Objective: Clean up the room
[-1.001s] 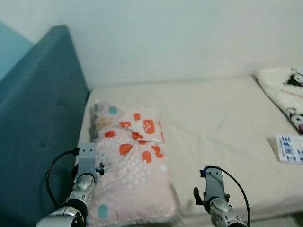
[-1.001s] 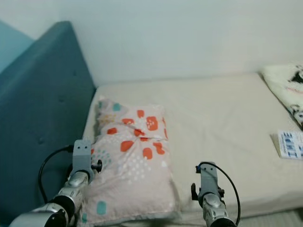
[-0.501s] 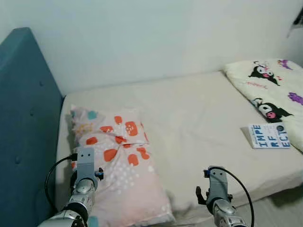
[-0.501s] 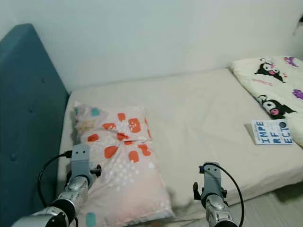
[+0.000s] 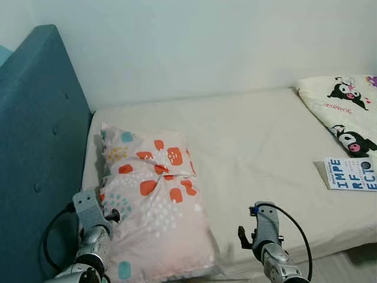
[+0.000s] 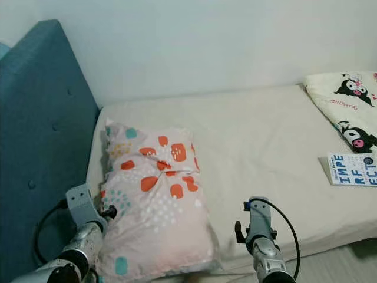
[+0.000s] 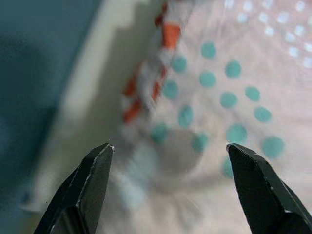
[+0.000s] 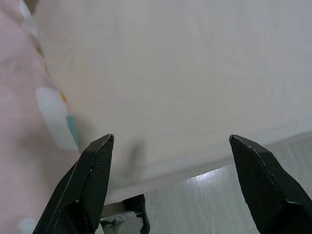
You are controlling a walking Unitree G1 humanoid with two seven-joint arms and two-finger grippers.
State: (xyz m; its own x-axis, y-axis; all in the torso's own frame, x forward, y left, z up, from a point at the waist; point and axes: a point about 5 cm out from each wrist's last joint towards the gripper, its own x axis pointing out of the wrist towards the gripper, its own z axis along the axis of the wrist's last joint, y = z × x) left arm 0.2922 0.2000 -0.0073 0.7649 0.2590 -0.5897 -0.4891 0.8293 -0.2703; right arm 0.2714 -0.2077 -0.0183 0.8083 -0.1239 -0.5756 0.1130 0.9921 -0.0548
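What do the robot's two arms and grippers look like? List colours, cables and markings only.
Both arms are silver metal with rounded joints and a grey block-shaped wrist housing. A black cable loops from each wrist. The right arm carries a small blue marking near its cable. The left gripper and right gripper each have two long black fingers, finely textured and tapering to wedge tips.
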